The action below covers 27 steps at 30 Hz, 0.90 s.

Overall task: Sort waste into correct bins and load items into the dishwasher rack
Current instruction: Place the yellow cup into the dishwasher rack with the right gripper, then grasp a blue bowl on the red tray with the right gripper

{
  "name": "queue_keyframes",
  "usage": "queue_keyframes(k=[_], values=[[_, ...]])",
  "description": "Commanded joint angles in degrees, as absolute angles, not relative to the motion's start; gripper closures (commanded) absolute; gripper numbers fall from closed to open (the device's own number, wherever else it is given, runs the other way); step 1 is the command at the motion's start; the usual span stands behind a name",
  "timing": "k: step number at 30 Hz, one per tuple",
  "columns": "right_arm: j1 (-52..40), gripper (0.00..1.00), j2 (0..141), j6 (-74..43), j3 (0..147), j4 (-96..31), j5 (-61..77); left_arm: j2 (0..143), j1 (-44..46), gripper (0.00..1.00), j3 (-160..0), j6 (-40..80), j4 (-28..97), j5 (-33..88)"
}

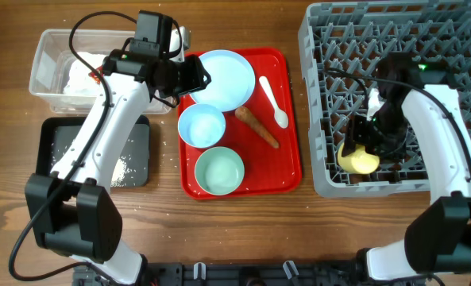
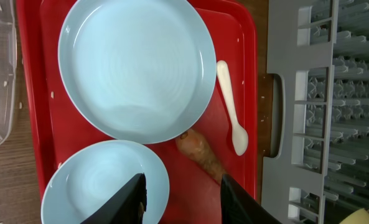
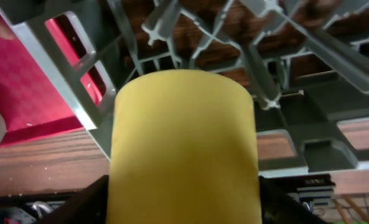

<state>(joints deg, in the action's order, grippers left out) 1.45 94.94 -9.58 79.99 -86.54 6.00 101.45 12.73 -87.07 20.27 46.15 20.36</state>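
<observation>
**Cup at the rack, left arm over the tray**

The right arm bends down into the dishwasher rack (image 1: 394, 189) at its 7 o'clock corner. The right pincer (image 3: 184, 202) is opening around the small yellow cup (image 3: 184, 143), with a finger on each side. The left arm stretches out over the red tray (image 2: 32, 93) towards its 11 o'clock corner. The left pincer (image 2: 183, 202) hangs part-open and empty, with the pale blue bowl (image 2: 91, 186) at 6 o'clock and the sausage-like stick (image 2: 200, 152) at 4 o'clock
</observation>
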Motion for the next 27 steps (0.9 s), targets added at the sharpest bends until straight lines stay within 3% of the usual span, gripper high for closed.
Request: queue_keyframes(k=[1,2,3,5,9,14,16,22,27], values=[[1.45,0.15,95.15,-7.64,80.14,-86.19,7.73,101.03,12.47,0.61,-87.33,19.73,46.06,19.35],[1.48,0.04,95.15,-7.68,80.14,-85.67,7.73,101.03,12.47,0.61,-87.33,19.7,46.11,19.35],[1.48,0.0,95.15,-7.66,80.14,-85.03,7.99,101.03,12.47,0.61,-87.33,19.7,46.13,19.35],[1.48,0.0,95.15,-7.66,80.14,-84.07,8.93,101.03,12.47,0.61,-87.33,19.73,46.15,19.35],[1.48,0.01,95.02,-8.05,82.41,-82.63,10.2,101.03,12.47,0.61,-87.33,19.73,46.15,19.38],[-0.12,0.06,93.71,-6.96,99.83,-83.31,12.1,101.03,12.49,0.59,-87.33,19.14,46.54,19.4],[-3.14,0.07,93.62,-6.31,104.75,-82.06,12.08,101.03,12.88,0.6,-87.33,13.63,47.83,18.74],[-12.01,0.07,94.67,-9.21,104.49,-73.14,12.12,101.03,17.28,0.6,-87.33,9.21,53.63,6.72],[-21.65,0.15,99.61,-12.29,104.22,-60.49,13.34,101.03,14.61,0.59,-87.33,17.52,55.59,4.19]])
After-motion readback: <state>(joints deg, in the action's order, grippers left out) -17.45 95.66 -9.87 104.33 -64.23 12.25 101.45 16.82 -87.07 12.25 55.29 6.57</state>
